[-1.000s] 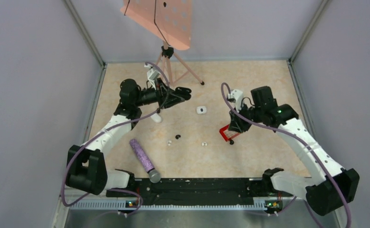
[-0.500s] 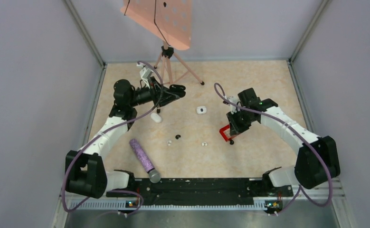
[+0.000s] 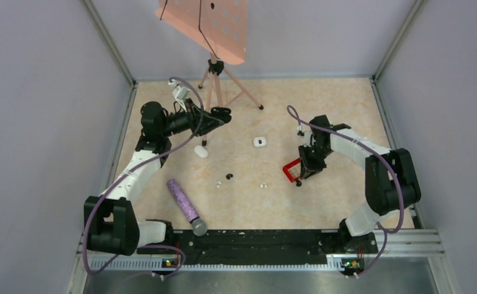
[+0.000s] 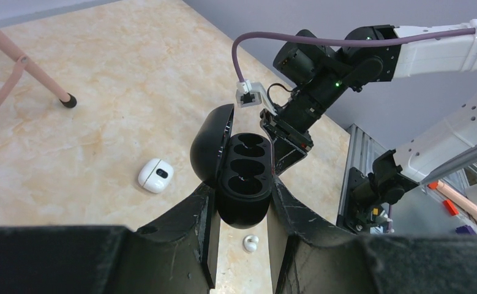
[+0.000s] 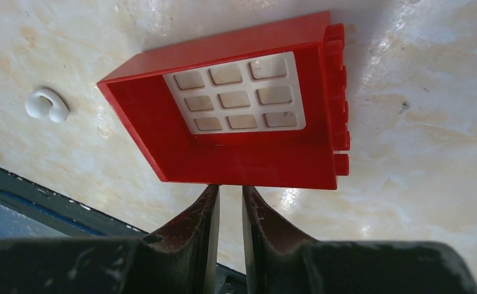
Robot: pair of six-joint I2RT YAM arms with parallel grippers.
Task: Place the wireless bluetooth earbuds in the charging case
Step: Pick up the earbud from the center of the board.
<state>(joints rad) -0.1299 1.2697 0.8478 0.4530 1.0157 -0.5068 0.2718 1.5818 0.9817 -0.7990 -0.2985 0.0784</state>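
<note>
My left gripper [image 3: 219,114] is shut on an open black case [image 4: 245,177] whose wells are empty; it holds the case above the table at the back left. The white charging case [image 3: 259,142] lies closed mid-table, also in the left wrist view [image 4: 155,175]. Two white earbuds [image 3: 217,182] [image 3: 263,185] and a dark one [image 3: 229,176] lie nearer the front. One earbud shows below the left jaws [image 4: 250,243], another in the right wrist view [image 5: 47,105]. My right gripper [image 3: 310,164] has its jaws almost together and empty, with its tips [image 5: 229,191] at the basket's rim.
A red square basket [image 5: 248,162] lies by the right gripper [image 3: 291,171]. A purple-handled microphone [image 3: 185,205] lies front left. A white oval piece [image 3: 201,151] sits below the left gripper. A pink music stand [image 3: 214,67] stands at the back.
The left gripper has drawn back and to the left with the black case. The right arm has folded in, its elbow swinging left, while its gripper has come down to the basket.
</note>
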